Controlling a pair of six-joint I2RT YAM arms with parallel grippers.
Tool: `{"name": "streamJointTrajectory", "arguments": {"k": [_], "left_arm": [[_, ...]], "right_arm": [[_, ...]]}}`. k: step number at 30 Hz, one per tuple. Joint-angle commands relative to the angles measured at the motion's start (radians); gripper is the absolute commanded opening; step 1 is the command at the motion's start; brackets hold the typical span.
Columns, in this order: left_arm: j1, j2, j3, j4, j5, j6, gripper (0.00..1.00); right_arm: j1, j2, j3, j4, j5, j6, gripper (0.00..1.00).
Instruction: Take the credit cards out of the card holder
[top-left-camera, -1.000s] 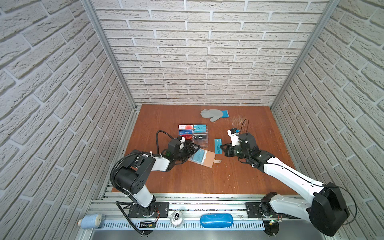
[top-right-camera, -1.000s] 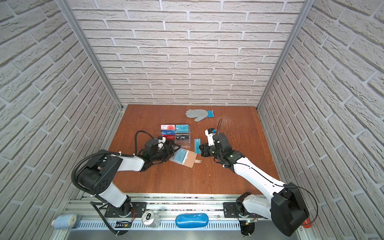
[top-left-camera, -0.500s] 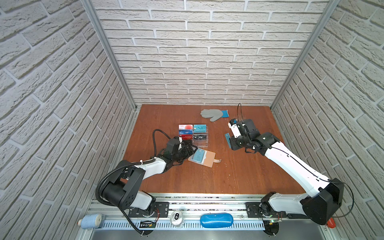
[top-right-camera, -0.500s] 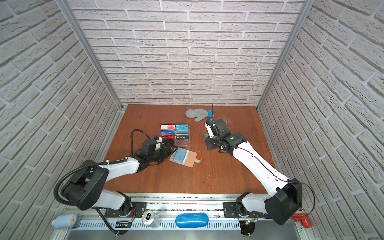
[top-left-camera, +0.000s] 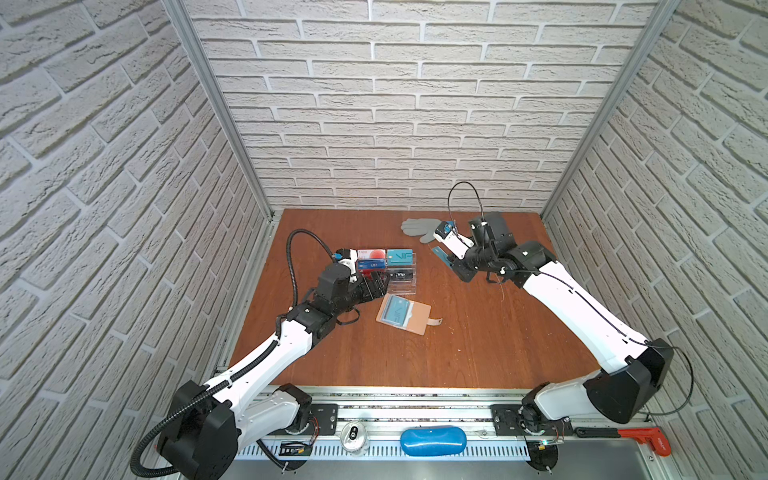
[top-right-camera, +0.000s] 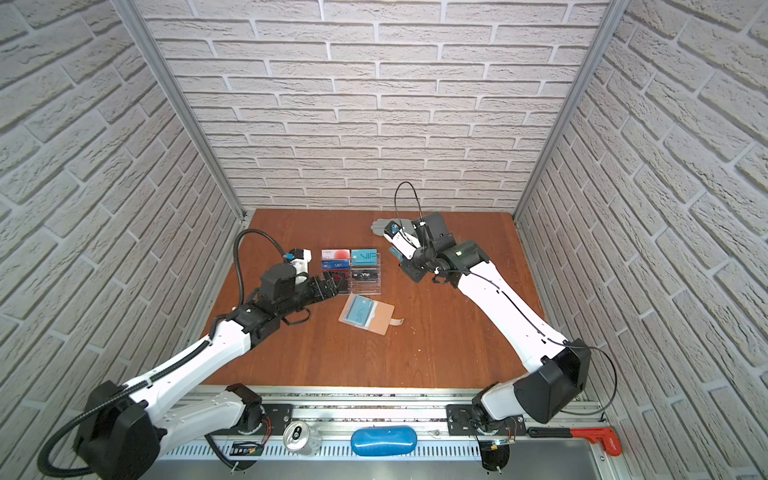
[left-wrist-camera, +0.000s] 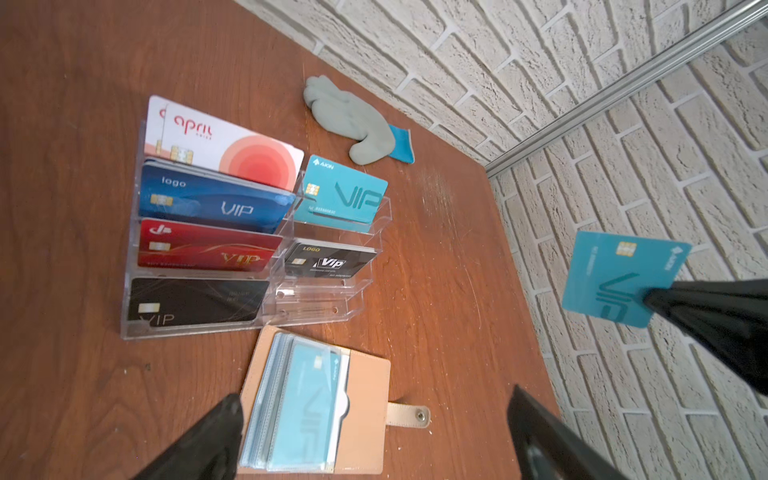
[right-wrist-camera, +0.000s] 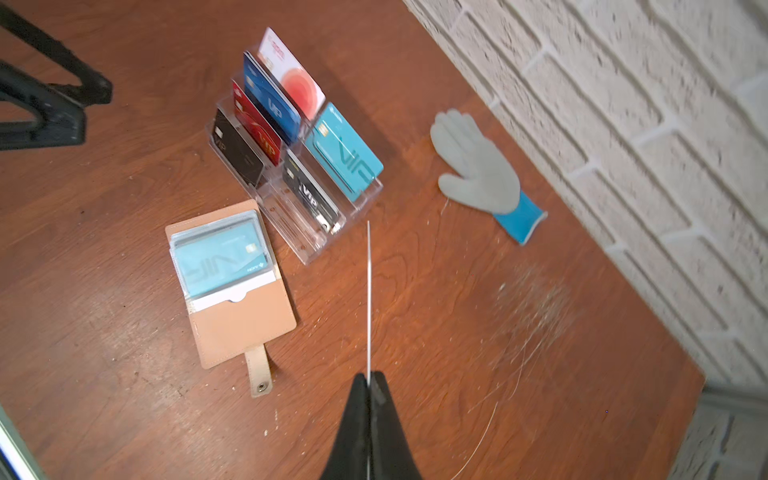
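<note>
Nearest, the card holder (top-left-camera: 402, 313) lies open and flat on the bench (top-left-camera: 478, 345) with its strap to the right. Nothing touches it. A teal card (left-wrist-camera: 305, 395) sits in its top clear sleeve, so the task looks unfinished.

Just left of it and slightly farther, the left jaws stand wide and empty above the bench, close to the near left corner of the clear stand (left-wrist-camera: 320, 303). Other credit cards (left-wrist-camera: 208, 245) are lined up in the stand's tiers.

Farther right, the right jaws are clamped on a second teal card (left-wrist-camera: 615, 278). They pinch it by one edge and hold it in the air to the right of the stand. A glove (top-left-camera: 417, 227) lies beyond, by the far wall.

The risks from here:
- **Held card:** with so small a grip on smooth plastic, it may pivot or slip during travel, or catch a tier lip and knock its neighbours.
- **Holder:** with nothing pinning it, a pull on the sleeved card would likely drag the whole holder along.
- **Stand:** the wide left jaws could nudge it if they swing carelessly.
</note>
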Motion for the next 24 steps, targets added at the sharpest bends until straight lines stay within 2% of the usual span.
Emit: {"name": "streamJointTrajectory", "arguments": {"k": [1, 5, 10, 15, 20, 24], "left_arm": [[-0.017, 0.01, 0.026, -0.013, -0.041, 0.069, 0.98], [-0.037, 0.022, 0.037, 0.016, -0.054, 0.091, 0.98], [-0.039, 0.046, 0.05, 0.037, -0.067, 0.101, 0.98], [-0.041, 0.068, 0.058, 0.045, -0.087, 0.122, 0.98], [-0.04, 0.086, 0.043, 0.1, -0.095, 0.159, 0.98], [-0.039, 0.118, 0.056, 0.123, -0.101, 0.189, 0.98]], "right_arm": [[-0.003, 0.079, 0.123, -0.045, -0.101, -0.24, 0.06], [-0.003, 0.235, 0.347, -0.208, -0.116, -0.349, 0.05], [-0.003, 0.484, 0.734, -0.479, -0.114, -0.473, 0.05], [0.001, 0.675, 0.987, -0.574, -0.105, -0.541, 0.05], [0.021, 0.779, 1.056, -0.559, -0.035, -0.611, 0.06], [0.026, 0.837, 1.057, -0.51, -0.051, -0.65, 0.06]]}}
